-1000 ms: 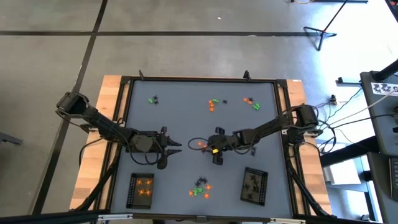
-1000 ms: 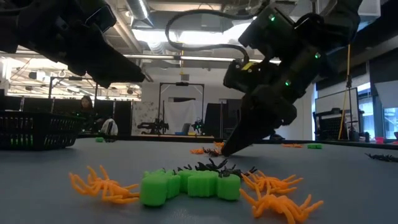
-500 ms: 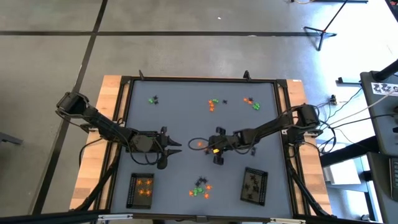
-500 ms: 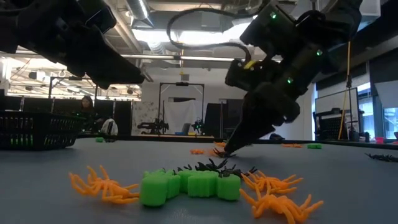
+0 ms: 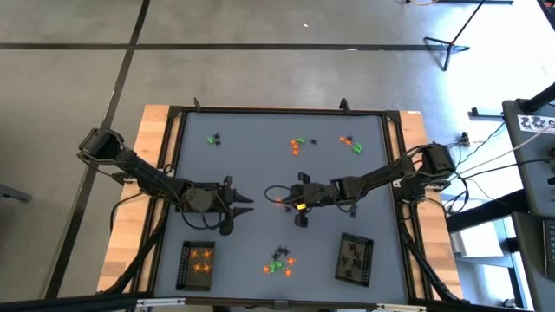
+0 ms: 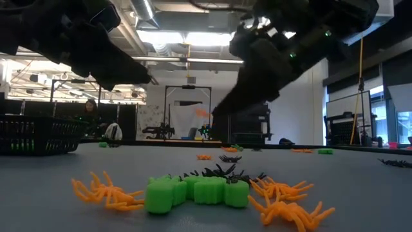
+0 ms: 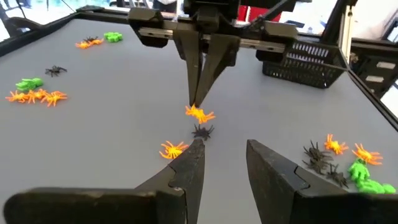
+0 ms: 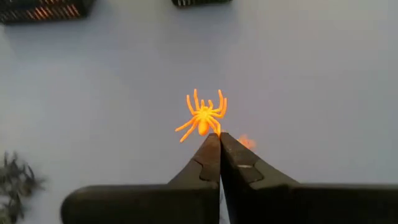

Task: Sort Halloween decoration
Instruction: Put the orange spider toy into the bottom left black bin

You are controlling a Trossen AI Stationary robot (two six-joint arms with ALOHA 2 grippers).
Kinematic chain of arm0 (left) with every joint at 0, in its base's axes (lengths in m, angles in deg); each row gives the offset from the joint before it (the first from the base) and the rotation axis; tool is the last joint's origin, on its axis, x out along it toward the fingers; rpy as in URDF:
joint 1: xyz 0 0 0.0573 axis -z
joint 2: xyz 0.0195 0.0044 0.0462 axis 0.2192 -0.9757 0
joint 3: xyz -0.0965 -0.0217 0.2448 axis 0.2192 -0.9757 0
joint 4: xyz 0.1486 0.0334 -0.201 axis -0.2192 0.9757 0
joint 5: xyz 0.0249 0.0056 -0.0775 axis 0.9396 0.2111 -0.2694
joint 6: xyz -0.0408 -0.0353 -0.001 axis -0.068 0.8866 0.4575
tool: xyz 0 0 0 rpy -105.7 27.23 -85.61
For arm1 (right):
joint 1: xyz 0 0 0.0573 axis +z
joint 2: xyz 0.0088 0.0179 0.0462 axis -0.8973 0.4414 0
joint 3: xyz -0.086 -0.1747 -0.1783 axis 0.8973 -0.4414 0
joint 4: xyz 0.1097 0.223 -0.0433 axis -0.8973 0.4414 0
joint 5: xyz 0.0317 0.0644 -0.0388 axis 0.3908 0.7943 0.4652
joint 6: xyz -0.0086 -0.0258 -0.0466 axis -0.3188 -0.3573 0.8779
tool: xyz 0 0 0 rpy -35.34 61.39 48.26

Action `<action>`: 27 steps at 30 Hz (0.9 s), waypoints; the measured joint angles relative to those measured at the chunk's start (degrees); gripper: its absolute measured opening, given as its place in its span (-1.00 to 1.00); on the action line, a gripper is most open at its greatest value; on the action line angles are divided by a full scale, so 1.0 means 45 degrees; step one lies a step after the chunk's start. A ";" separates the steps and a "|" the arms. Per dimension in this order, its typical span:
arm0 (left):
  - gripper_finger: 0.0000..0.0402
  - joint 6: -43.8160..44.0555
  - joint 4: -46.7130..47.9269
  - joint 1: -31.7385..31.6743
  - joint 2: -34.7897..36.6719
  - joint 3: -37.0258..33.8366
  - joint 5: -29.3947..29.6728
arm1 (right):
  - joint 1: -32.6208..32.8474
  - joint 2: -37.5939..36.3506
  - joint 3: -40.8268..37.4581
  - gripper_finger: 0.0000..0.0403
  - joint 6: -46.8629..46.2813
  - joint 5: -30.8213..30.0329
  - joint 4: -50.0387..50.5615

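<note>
Right hand (image 8: pixel 219 138) now raised off table, clenched on orange spider (image 8: pixel 203 115); left hand (image 7: pixel 222 152) released.

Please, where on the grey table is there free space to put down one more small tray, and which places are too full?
Free: the bare table between the green-and-black pair and the left gripper, and the right part between the far-right trinkets and the right tray. Crowded: the centre, where the right gripper holds an orange spider, and the near-edge pile.
</note>
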State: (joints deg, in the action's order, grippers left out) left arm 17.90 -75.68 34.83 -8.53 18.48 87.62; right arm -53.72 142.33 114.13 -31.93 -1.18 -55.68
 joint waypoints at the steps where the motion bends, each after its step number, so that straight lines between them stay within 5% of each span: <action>1: -0.44 0.0000 -0.0011 0.0000 0.0000 -0.0002 0.0062 | 0.0003 -0.0005 0.0000 -1.00 0.0057 -0.0069 -0.0189; 7: -0.44 0.2669 -0.0352 -0.0360 -0.0156 -0.0002 0.1099 | 0.0015 -0.0005 0.0000 -1.00 0.1120 -0.0928 -0.1686; 16: -0.37 0.3847 -0.2596 -0.1635 -0.1068 -0.0007 -0.0756 | 0.0015 -0.0005 0.0000 -1.00 0.1865 -0.1269 -0.2440; 27: -0.33 0.4430 -0.2658 -0.2403 -0.3217 0.1763 -0.2019 | 0.0015 -0.0005 0.0000 -1.00 0.2172 -0.1336 -0.2280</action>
State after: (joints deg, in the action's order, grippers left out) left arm 37.83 -87.64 24.02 -23.00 26.41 78.54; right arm -53.65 142.31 114.13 -22.15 -7.19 -65.94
